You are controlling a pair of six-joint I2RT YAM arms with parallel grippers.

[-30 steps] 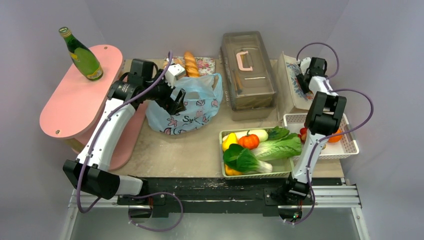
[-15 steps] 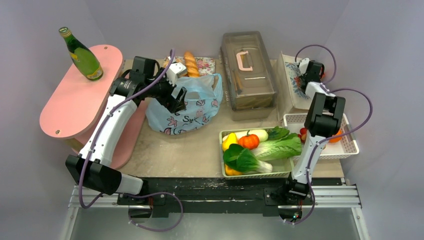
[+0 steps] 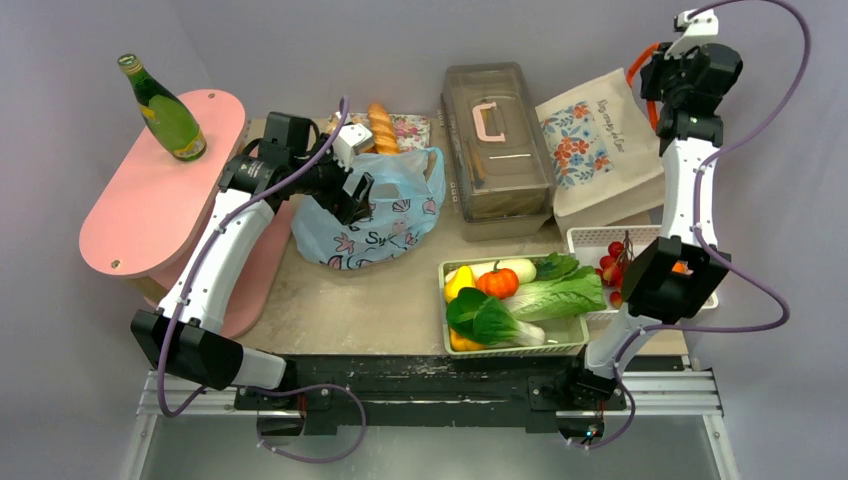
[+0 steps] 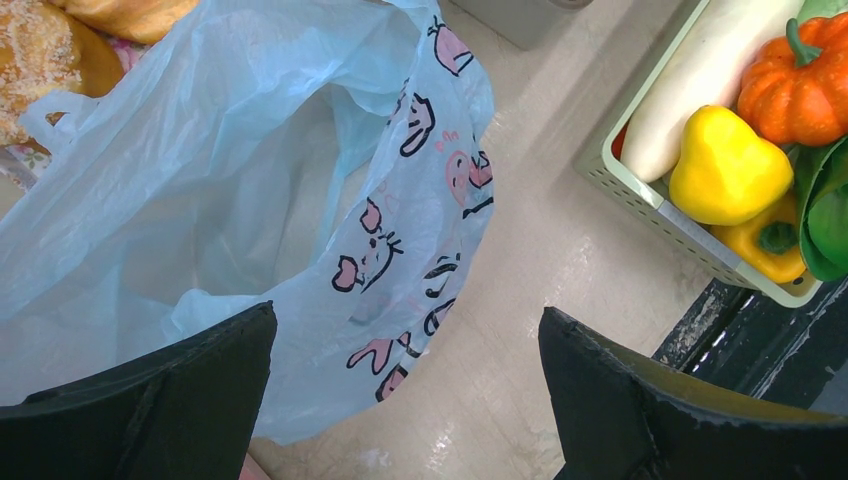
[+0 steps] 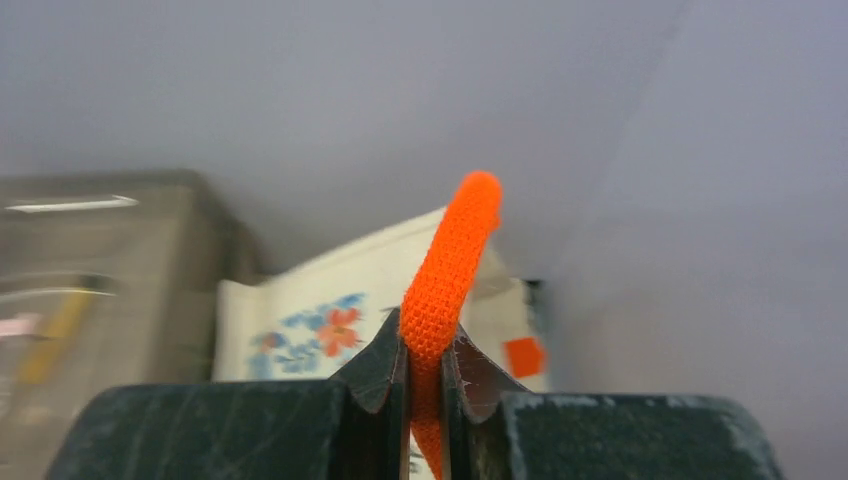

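Observation:
My right gripper [image 3: 652,76] [image 5: 427,352] is raised high at the back right, shut on the orange strap [image 5: 450,265] of a cream tote bag with a flower print [image 3: 595,150]. The bag hangs lifted below it, behind the white basket. My left gripper [image 3: 357,198] [image 4: 405,335] stands open just above the mouth of a light blue plastic bag with cartoon prints [image 3: 372,212] [image 4: 250,190], holding nothing. A baguette [image 3: 381,127] lies behind that bag.
A pink oval shelf [image 3: 140,200] at left carries a green bottle [image 3: 165,112]. A clear lidded box [image 3: 495,135] sits at the back centre. A green tray [image 3: 512,348] holds vegetables. A white basket [image 3: 700,295] at right holds tomatoes.
My right arm has swung up high, pulling the tote bag upright by its orange strap. The left arm has hardly moved.

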